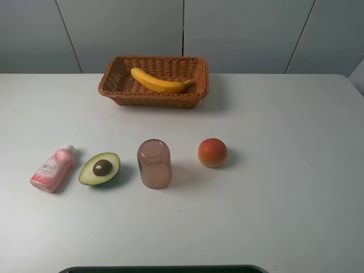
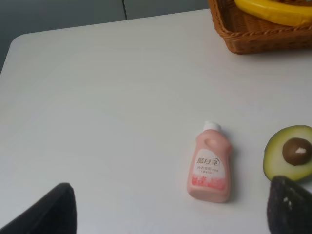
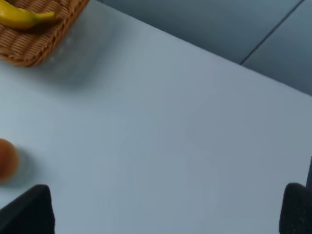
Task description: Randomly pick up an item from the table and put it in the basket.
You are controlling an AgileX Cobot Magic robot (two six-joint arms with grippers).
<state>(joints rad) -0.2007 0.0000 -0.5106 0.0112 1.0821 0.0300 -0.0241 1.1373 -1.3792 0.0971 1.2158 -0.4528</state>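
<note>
The yellow banana [image 1: 159, 81] lies inside the brown wicker basket [image 1: 200, 79] at the back of the white table [image 1: 284, 187]. The banana also shows in the left wrist view [image 2: 273, 10] and in the right wrist view [image 3: 22, 17]. No arm or gripper shows in the exterior high view. My left gripper [image 2: 170, 210] is open and empty above the table near a pink bottle [image 2: 210, 163]; only its two dark fingertips [image 2: 48, 209] show. My right gripper [image 3: 163, 209] is open and empty above bare table, with a fingertip [image 3: 29, 209] at each lower corner.
In a row at the front stand a pink bottle [image 1: 52, 169], a halved avocado [image 1: 100, 168], an upturned brownish cup [image 1: 154, 163] and a round orange-red fruit [image 1: 212, 152]. A dark edge [image 1: 159, 269] runs along the table's front.
</note>
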